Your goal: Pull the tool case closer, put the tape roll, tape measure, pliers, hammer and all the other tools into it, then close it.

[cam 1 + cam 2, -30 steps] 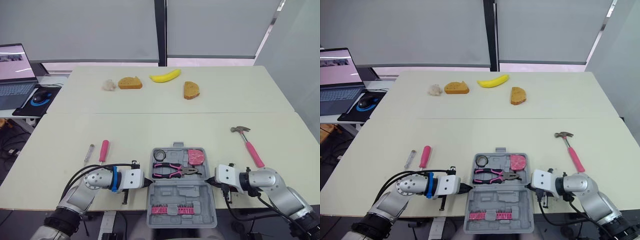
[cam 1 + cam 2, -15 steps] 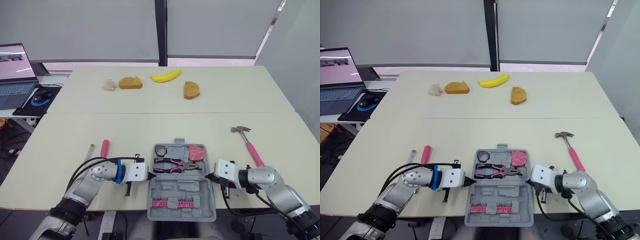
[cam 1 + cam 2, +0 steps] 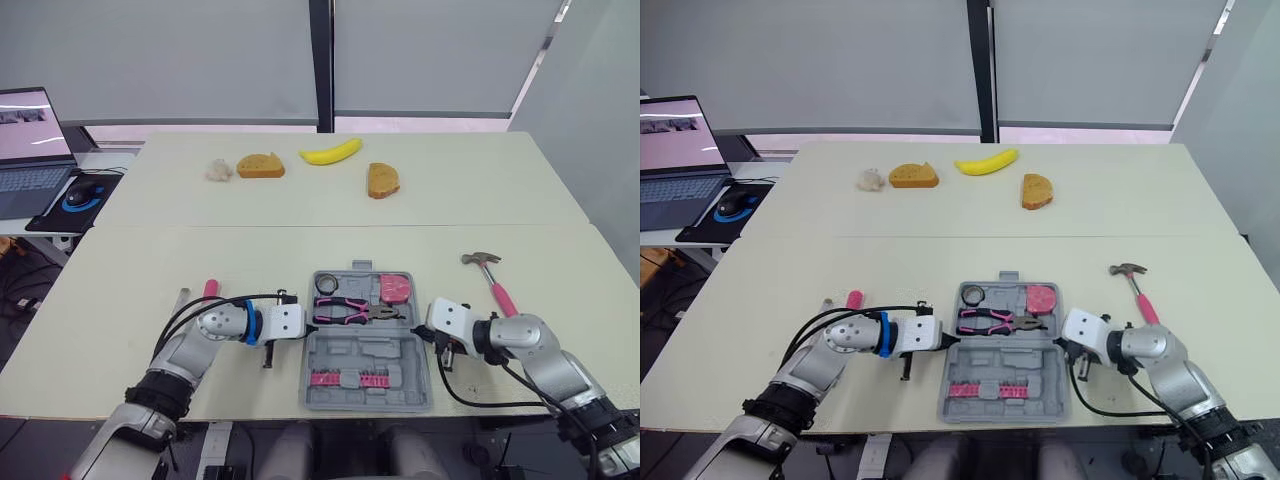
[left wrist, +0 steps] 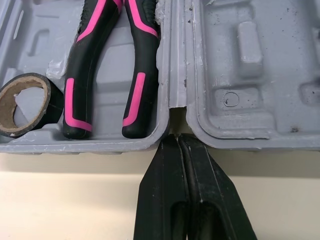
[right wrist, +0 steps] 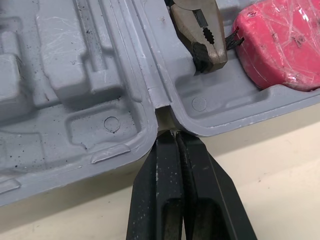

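Note:
The grey tool case (image 3: 368,350) lies open near the table's front edge. Its far half holds a tape roll (image 3: 323,285), pink-handled pliers (image 3: 350,312) and a pink tape measure (image 3: 393,288); a row of pink bits (image 3: 350,378) sits in the near half. My left gripper (image 4: 178,137) is shut, its tip pressed into the hinge notch on the case's left side. Shut likewise, my right gripper (image 5: 175,132) touches the hinge notch on the right side. The hammer (image 3: 497,285) lies on the table right of the case. A pink-handled screwdriver (image 3: 209,290) lies to the left.
A thin metal tool (image 3: 183,300) lies beside the screwdriver. Two bread slices (image 3: 260,165) (image 3: 382,180), a banana (image 3: 330,152) and a crumpled lump (image 3: 217,170) lie far back. A laptop (image 3: 30,150) stands at far left.
The case has slid away from the table's front edge, which it overhung before. Both grippers moved forward with it, staying at its hinge ends.

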`<action>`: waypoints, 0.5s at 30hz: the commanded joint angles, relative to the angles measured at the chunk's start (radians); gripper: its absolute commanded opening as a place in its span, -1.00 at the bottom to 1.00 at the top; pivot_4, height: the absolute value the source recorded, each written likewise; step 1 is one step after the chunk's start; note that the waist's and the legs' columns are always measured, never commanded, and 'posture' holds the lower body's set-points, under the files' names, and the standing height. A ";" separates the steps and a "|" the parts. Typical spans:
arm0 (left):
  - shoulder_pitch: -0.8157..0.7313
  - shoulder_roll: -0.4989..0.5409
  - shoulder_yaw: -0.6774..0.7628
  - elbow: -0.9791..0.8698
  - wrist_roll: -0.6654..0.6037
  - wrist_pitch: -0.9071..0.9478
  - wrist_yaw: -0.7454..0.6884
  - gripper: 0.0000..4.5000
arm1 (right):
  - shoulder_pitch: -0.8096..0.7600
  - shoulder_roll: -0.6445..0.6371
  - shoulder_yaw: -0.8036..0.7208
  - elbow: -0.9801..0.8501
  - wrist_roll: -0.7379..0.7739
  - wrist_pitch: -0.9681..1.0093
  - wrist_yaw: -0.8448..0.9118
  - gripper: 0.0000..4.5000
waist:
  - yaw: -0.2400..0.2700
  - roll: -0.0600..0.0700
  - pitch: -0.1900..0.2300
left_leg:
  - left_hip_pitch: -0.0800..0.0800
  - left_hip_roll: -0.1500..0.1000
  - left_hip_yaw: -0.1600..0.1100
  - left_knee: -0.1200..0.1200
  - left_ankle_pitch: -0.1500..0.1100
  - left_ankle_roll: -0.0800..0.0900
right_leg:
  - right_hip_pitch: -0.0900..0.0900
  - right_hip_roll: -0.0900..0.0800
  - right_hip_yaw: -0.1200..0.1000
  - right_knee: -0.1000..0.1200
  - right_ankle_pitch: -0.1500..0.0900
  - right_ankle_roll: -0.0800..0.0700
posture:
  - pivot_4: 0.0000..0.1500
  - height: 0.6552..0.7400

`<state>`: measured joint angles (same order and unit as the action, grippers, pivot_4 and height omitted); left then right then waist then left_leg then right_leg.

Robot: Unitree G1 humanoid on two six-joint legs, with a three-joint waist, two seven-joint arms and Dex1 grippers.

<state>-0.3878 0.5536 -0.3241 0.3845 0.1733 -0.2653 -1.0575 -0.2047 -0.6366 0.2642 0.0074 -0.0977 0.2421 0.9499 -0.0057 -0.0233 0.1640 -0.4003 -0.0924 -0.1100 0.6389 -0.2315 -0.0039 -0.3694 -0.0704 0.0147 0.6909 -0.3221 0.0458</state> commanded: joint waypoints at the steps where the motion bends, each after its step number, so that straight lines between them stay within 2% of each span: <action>1: -0.037 -0.043 -0.007 0.003 -0.005 -0.004 0.036 -0.99 | -0.048 0.046 0.024 -0.019 0.019 -0.033 0.000 -1.00 | 0.000 0.000 0.000 | 0.000 0.000 0.000 0.000 0.000 0.000 | 0.000 0.000 0.000 0.000 0.000 0.000 | 1.00 1.00; 15: -0.062 -0.040 -0.004 0.058 0.013 -0.013 0.067 -0.99 | -0.105 0.072 0.034 0.052 0.005 -0.057 -0.004 -1.00 | -0.003 0.000 0.000 | 0.000 0.000 0.000 0.001 0.000 0.000 | -0.001 0.000 0.000 0.002 0.000 0.000 | 1.00 1.00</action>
<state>-0.4289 0.5408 -0.3160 0.4481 0.1850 -0.2640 -1.0110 -0.2881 -0.5968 0.2749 0.1044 -0.1092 0.2273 0.9397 -0.0086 -0.0233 0.1640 -0.4002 -0.0924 -0.1102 0.6400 -0.2315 -0.0039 -0.3699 -0.0702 0.0148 0.6928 -0.3222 0.0458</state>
